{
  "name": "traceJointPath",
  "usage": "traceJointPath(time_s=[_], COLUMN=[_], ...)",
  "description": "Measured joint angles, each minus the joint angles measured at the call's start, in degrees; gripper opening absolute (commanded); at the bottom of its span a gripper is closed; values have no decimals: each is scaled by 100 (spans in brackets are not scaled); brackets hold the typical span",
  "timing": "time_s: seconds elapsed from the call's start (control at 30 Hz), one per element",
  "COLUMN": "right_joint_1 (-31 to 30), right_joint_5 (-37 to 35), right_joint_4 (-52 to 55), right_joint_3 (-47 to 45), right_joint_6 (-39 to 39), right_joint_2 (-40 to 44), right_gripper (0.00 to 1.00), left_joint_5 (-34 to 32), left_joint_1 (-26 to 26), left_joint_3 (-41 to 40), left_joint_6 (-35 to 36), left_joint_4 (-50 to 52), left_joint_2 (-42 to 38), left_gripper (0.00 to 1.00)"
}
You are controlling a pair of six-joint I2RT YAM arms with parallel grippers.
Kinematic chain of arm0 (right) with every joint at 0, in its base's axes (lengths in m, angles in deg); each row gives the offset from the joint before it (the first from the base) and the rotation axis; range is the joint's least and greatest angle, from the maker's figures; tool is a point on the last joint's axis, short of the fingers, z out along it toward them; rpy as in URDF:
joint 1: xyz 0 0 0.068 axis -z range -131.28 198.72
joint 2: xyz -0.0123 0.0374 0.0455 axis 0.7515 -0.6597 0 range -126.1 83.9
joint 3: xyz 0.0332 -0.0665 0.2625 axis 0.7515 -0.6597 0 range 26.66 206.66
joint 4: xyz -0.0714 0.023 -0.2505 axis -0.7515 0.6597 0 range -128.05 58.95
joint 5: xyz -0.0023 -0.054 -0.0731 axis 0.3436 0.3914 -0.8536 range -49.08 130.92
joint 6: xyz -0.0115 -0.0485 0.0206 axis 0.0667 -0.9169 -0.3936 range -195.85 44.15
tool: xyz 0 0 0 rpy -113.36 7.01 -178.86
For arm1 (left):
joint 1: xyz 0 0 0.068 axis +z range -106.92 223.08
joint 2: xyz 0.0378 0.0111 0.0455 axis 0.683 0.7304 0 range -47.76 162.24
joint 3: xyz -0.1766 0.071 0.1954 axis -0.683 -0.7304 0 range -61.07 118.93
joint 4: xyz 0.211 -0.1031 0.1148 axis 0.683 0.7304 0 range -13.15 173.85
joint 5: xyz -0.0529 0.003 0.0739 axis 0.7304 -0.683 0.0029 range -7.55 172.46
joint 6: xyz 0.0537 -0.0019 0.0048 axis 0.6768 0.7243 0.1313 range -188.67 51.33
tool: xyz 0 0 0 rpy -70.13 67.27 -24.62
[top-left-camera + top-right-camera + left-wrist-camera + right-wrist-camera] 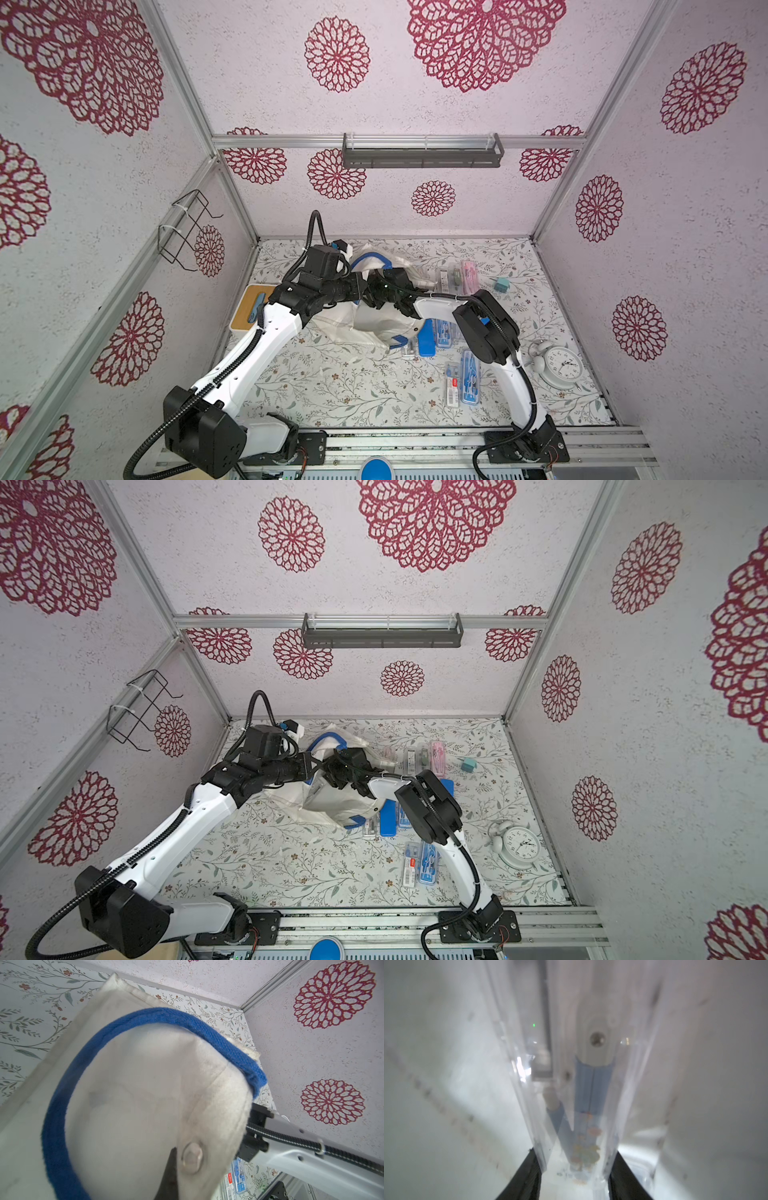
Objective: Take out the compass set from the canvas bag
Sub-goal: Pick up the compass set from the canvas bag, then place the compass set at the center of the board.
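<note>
The off-white canvas bag with blue handles lies crumpled at the table's middle, its mouth lifted. My left gripper is shut on the bag's fabric near a blue handle; cloth drapes over one finger. My right gripper reaches inside the bag. Its black fingers press both sides of a clear plastic case holding a blue compass, the compass set. White cloth surrounds it in the right wrist view. In both top views the case is hidden inside the bag.
Right of the bag lie several slim cases: a blue one, a clear-blue one, a pink one. A teal block, a white alarm clock and a wooden-topped box also stand on the table.
</note>
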Motion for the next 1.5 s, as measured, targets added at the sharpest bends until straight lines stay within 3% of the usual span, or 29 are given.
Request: traceJointPath(time_s=[0.23,0.5,0.77,1.07,1.27,1.5], right_joint_1=[-116,-63,133,144,-50,-699], right_joint_5=[330,533,452,-175,-498,-466], right_joint_4=[221,874,2728,4979,5919,6190], right_joint_3=[-1152,-1641,-1685,-1414,-2509,-4030], right_joint_6=[-503,-1185,-2422,-4033,-4317,-4094], right_joint_2=[1495,2481,3526,5147,6131,6164], right_gripper=[37,35,35,35,35,35], left_joint_5=[-31,-11,-46,-251,-356,-326], left_joint_1=[142,398,575,776,855,859], left_joint_3=[74,175,175,199,260,358], left_joint_6=[-4,-2,24,63,114,136], left_joint_4=[-22,-39,-13,92,133,181], left_joint_2=[249,323,330,330,330,372], left_gripper=[0,0,0,0,0,0])
